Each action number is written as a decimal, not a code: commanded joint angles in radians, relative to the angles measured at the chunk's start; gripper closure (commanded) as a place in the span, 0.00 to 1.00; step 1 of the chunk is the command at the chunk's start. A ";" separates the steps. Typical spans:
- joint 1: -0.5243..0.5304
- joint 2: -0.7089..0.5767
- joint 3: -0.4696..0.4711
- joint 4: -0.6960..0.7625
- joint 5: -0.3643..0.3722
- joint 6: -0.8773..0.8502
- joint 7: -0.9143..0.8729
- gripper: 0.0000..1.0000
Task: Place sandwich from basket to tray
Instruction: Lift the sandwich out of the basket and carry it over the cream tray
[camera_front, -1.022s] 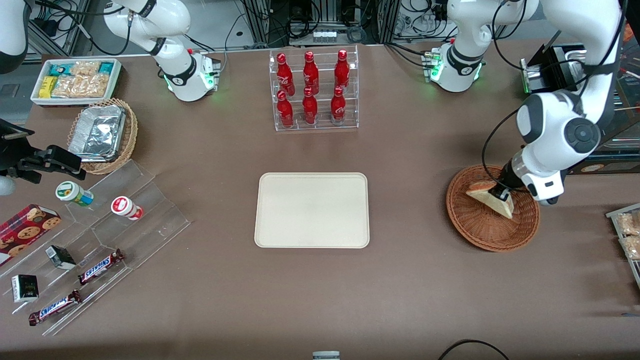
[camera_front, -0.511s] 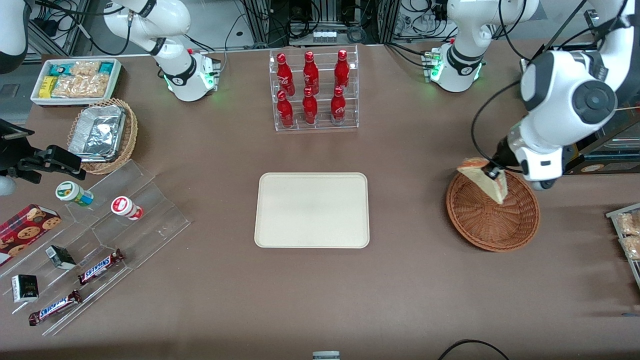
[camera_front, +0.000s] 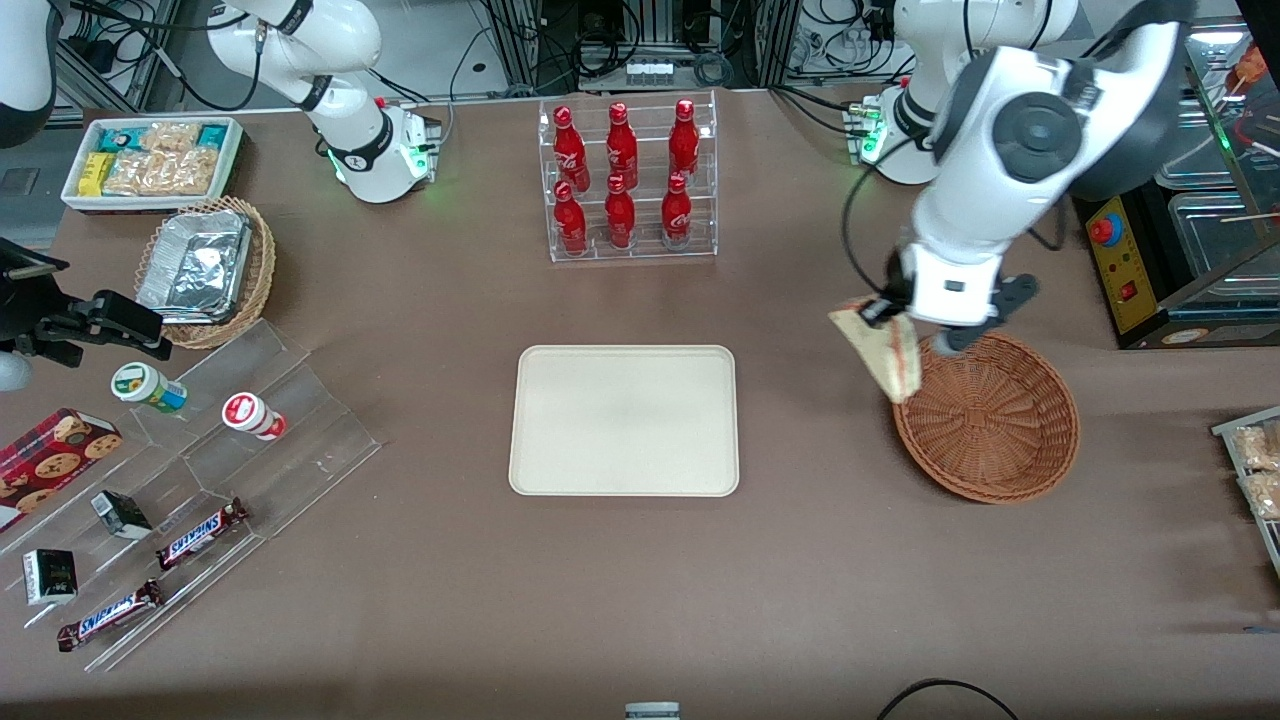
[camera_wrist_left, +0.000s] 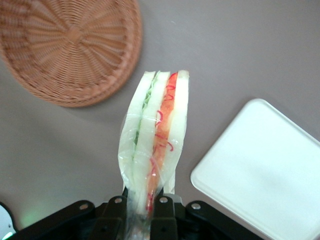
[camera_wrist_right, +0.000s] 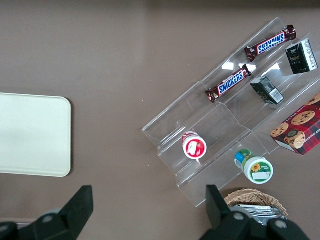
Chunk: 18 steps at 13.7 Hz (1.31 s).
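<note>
Brown table, tray (camera_front: 624, 420) sitting bare in the middle. The gripper (camera_front: 886, 312) is clamped on the sandwich (camera_front: 884, 349), up in the air just past the basket (camera_front: 987, 417) rim, tray-side. Pickup's done I'd say, carry and set-down are left

pincer (camera_front: 885, 312) above basket (camera_front: 990, 420) rim, gripping sandwich (camera_front: 885, 352)

Bright, even overhead light, soft shadows, foil glare, moving arm slightly blurred.
</note>
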 joint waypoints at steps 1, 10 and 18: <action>-0.066 0.140 -0.033 0.150 0.005 -0.013 0.008 1.00; -0.318 0.465 -0.030 0.294 0.190 0.156 -0.014 1.00; -0.355 0.620 -0.027 0.292 0.360 0.243 -0.054 1.00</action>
